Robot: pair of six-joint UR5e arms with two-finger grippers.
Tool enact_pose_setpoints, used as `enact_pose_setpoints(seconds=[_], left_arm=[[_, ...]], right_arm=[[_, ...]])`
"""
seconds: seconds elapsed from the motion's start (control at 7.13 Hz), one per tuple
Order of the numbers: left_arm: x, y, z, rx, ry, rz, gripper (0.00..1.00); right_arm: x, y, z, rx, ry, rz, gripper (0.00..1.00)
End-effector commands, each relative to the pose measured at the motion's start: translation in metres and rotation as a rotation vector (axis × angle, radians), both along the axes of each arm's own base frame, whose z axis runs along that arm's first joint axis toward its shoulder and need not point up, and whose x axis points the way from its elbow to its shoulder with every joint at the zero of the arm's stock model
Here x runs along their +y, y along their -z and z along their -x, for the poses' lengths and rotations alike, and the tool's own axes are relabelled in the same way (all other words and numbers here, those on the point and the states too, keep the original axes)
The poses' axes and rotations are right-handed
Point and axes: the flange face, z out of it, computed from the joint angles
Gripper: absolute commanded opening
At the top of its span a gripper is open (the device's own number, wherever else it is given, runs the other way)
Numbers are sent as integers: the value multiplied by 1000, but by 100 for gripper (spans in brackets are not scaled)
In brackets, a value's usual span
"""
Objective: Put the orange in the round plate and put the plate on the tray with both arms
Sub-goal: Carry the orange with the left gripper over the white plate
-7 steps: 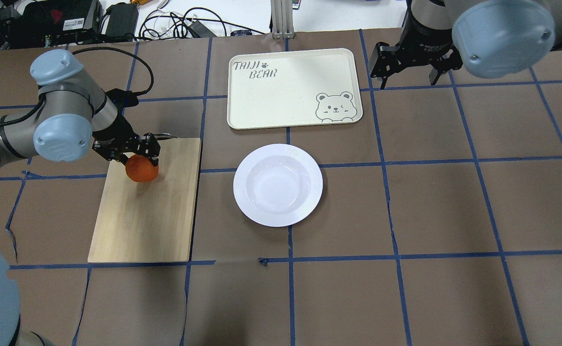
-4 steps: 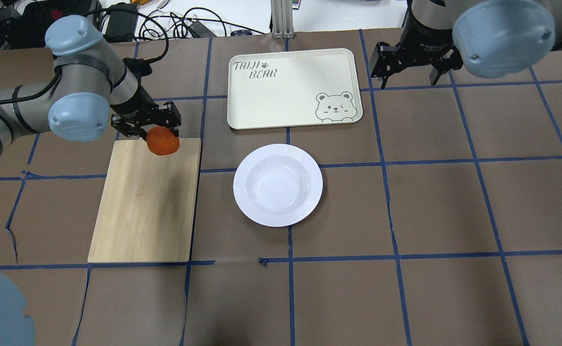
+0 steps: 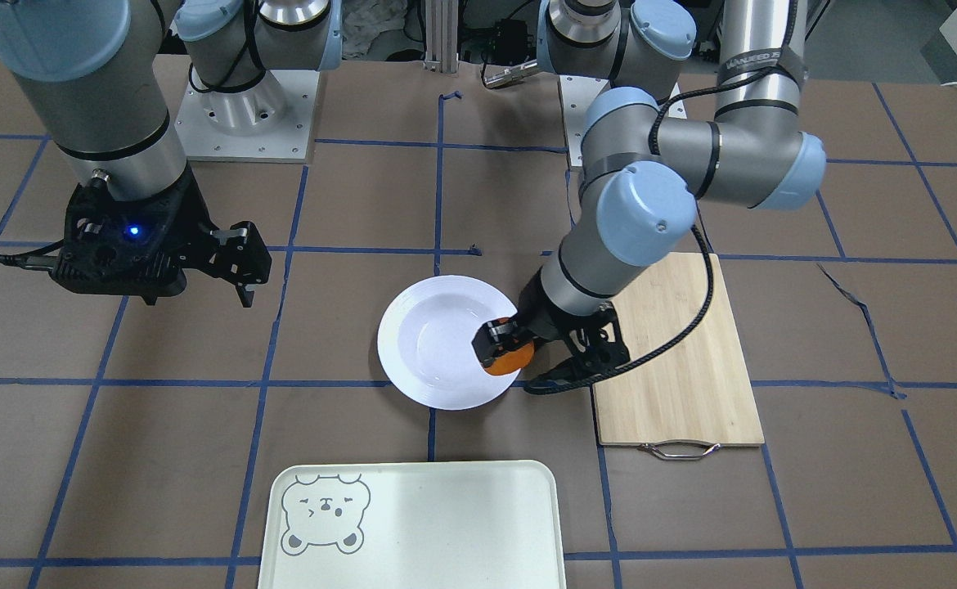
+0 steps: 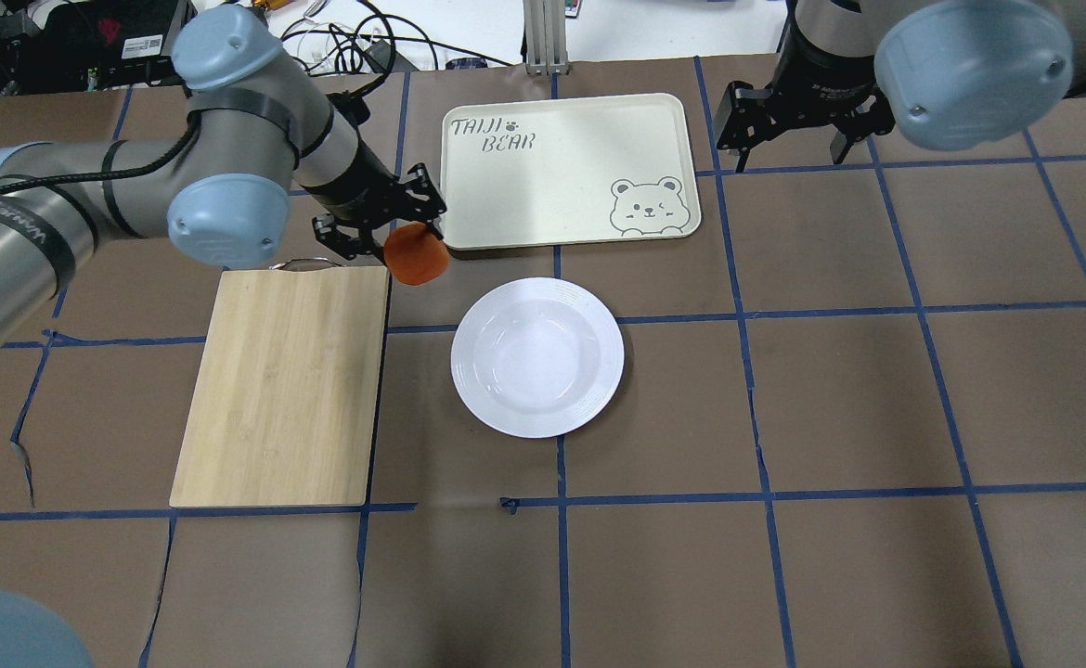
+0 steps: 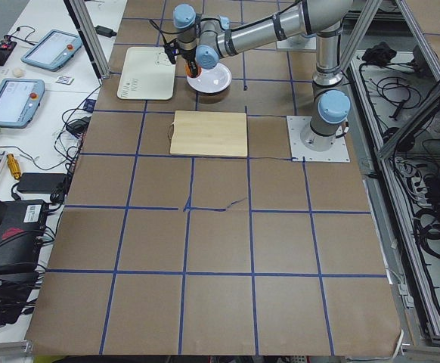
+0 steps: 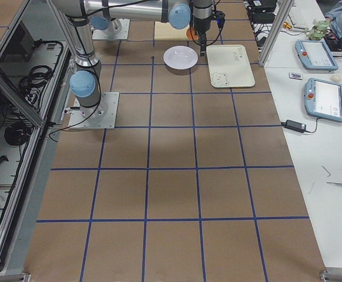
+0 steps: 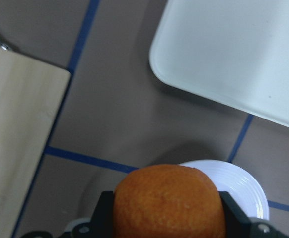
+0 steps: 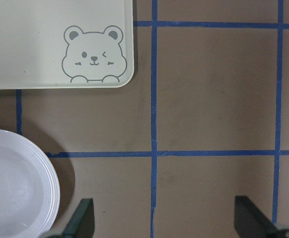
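Note:
My left gripper (image 4: 406,239) is shut on the orange (image 4: 416,255) and holds it in the air, between the board's far corner and the tray's near corner. In the front view the orange (image 3: 505,361) overlaps the edge of the white round plate (image 3: 433,343) on the board side. In the left wrist view the orange (image 7: 167,203) sits between the black fingers (image 7: 105,214), with the plate's rim (image 7: 246,186) just beyond it. The plate (image 4: 537,357) lies empty on the table. The tray (image 4: 566,172) lies beyond it, also empty. My right gripper (image 4: 792,148) hangs open beside the tray's right end.
A bamboo cutting board (image 4: 283,385) with a metal handle lies bare to the left of the plate. Brown table covering with blue tape lines surrounds everything. Cables and boxes sit beyond the far table edge. The right wrist view shows the tray's bear corner (image 8: 92,57) and the plate's edge (image 8: 35,173).
My left gripper has lifted the orange off the cutting board and carried it right and away, towards the plate and tray. The right arm has not moved.

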Motion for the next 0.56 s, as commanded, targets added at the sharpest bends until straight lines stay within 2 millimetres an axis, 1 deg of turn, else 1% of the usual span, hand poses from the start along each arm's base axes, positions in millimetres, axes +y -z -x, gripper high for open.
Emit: enact_pose_setpoints(seconds=[0.0, 0.14, 0.28, 0.42], left_arm=[[21, 23, 33, -10, -51, -72, 0], [29, 35, 32, -18, -50, -97, 15], [36, 47, 30, -24, -50, -119, 26], [36, 46, 32, -17, -51, -100, 62]], right_arm=[[0, 0, 1, 0, 1, -2, 100], [0, 1, 1, 0, 1, -5, 100], [-1, 1, 2, 0, 1, -3, 100], [-2, 3, 5, 0, 6, -5, 100]])
